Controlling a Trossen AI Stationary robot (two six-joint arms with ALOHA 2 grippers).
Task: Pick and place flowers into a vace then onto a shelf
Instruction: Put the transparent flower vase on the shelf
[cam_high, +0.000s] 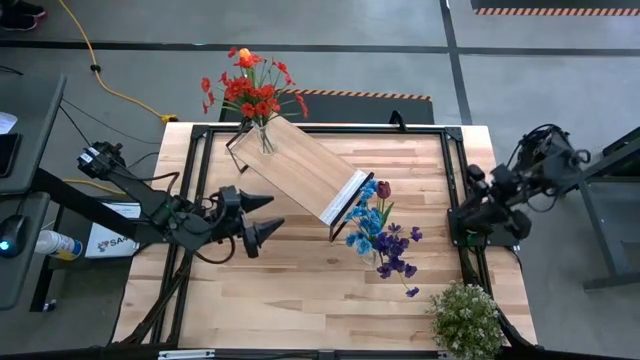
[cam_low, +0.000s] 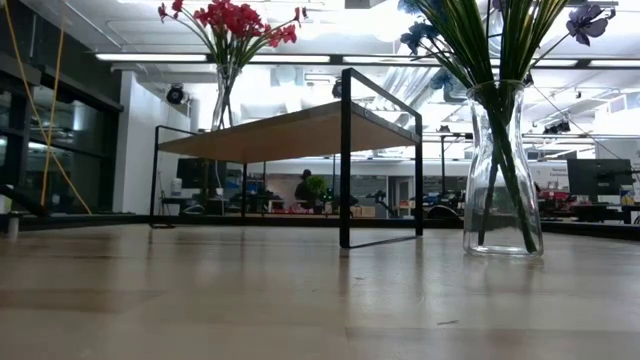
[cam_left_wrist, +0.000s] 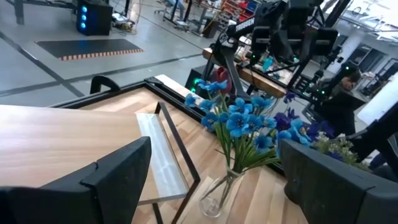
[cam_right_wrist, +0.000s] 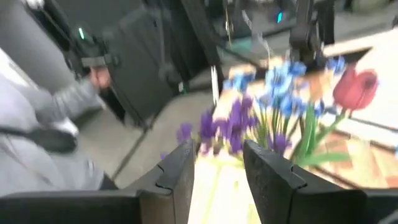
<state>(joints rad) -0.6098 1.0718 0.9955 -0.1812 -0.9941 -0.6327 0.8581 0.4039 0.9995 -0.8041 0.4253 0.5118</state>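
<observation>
Left gripper (cam_high: 268, 213), fingers spread, is hovering beside the diagonally lying light wooden black-framed shelf (cam_high: 297, 166); blue-purple flowers (cam_high: 378, 233) are standing upright.

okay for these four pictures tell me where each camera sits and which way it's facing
High view: overhead, straight down on the table; shows both arms, left gripper and right gripper.
Low view: table-top height, level across at the shelf; no arm shows.
Left wrist view: on the left arm, past its fingers toward the blue flowers.
Right wrist view: on the right arm, past its fingers.
Both wrist views share the blue flowers.
</observation>
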